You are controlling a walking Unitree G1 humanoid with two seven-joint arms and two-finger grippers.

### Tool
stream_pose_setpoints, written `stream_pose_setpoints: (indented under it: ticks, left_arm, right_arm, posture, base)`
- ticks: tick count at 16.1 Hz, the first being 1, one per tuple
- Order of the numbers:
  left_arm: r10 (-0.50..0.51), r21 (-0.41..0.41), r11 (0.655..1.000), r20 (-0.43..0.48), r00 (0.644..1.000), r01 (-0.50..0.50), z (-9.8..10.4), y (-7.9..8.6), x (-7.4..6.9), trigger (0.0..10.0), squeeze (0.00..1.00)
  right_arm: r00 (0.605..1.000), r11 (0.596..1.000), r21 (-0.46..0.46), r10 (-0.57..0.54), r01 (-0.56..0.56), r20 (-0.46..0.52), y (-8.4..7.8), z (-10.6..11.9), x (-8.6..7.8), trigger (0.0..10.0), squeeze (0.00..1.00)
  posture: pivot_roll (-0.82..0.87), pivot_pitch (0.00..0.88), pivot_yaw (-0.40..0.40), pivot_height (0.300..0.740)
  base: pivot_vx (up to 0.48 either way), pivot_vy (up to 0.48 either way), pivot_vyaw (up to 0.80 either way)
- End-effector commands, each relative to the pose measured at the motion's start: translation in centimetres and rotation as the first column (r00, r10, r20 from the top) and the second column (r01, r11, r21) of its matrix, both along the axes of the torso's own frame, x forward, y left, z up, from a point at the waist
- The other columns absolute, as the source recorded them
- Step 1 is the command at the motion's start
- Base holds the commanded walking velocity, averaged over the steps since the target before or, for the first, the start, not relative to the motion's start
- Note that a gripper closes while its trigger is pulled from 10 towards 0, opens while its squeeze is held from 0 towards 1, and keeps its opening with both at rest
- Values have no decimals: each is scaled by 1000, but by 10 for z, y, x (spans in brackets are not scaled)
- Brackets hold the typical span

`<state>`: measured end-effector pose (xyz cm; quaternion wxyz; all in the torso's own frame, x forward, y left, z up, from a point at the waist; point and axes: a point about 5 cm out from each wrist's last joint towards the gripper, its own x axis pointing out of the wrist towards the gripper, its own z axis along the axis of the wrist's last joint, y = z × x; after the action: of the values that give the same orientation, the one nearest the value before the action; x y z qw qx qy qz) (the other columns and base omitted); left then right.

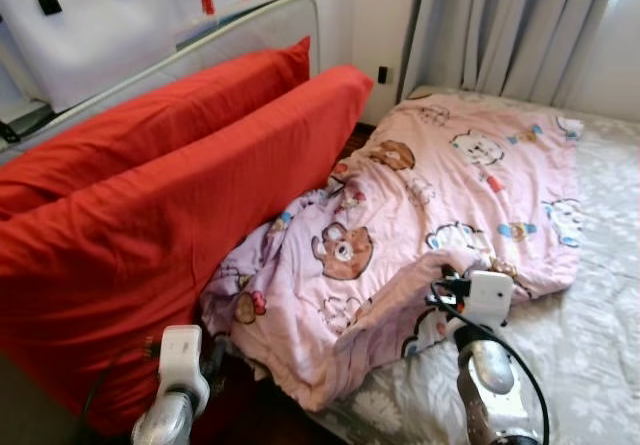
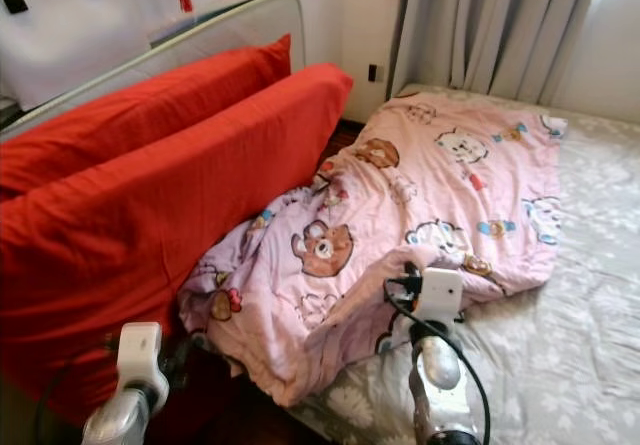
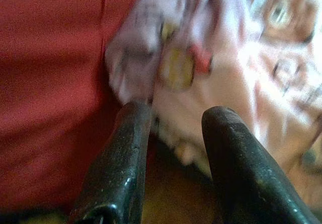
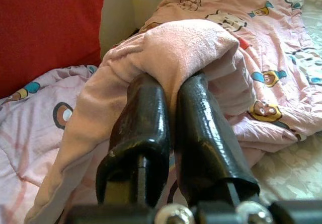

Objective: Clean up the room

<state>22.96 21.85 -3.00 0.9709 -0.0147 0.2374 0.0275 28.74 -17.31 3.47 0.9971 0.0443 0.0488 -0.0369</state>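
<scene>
While the room awaits tidying, the following is recorded.

Pink blanket [image 1: 440,195]: printed with cartoon bears, lying rumpled across the bed [image 1: 600,345], its left edge bunched against the red cushions and its near edge hanging over the bed's near side.

Red cushions [image 1: 150,215]: two long ones, stood on edge at the left, leaning toward a grey headboard [image 1: 250,25].

Right gripper [image 4: 171,93]: placed at the blanket's near fold, right of centre. Its fingers are clenched on a raised ridge of pink cloth, which is draped over both tips.

Left gripper [image 3: 173,133]: held low at the near left, just beside the blanket's hanging corner and the lower cushion. Its fingers are spread, with nothing between them; the view is blurred.

Far items: grey curtains [image 1: 500,25]; a white bag [image 1: 90,25] with black straps behind the headboard.

Step in hand, as judged: the blanket is being taken up for straightening or folding. Next move, as judged: the left fingers would need to be closed on the hanging corner, so that the cloth can be lifted and drawn flat by both arms.
</scene>
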Motion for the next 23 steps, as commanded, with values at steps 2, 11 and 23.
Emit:
stream_pose_setpoints:
  ticks: [2,11,23]
  left_arm:
    - [54,1,999,-157,986,-54,-23,9,-26,10000,0]
    - [102,0,994,-319,942,-107,-46,10,-59,10000,0]
    - [114,-2,992,-382,917,-124,-55,12,-76,10000,0]
  right_arm:
    - [1000,1000,3,5,-4,-12,2,-2,-2,10000,0]
    - [999,1000,-9,-22,22,-23,-4,-5,-6,10000,0]
    - [998,998,-24,-58,58,-23,-12,-4,-7,10000,0]
  posture:
    - [24,5,9,740]
    - [23,23,11,740]
    - [23,7,13,740]
  base:
    - [0,0,0]
    - [0,0,0]
    - [0,0,0]
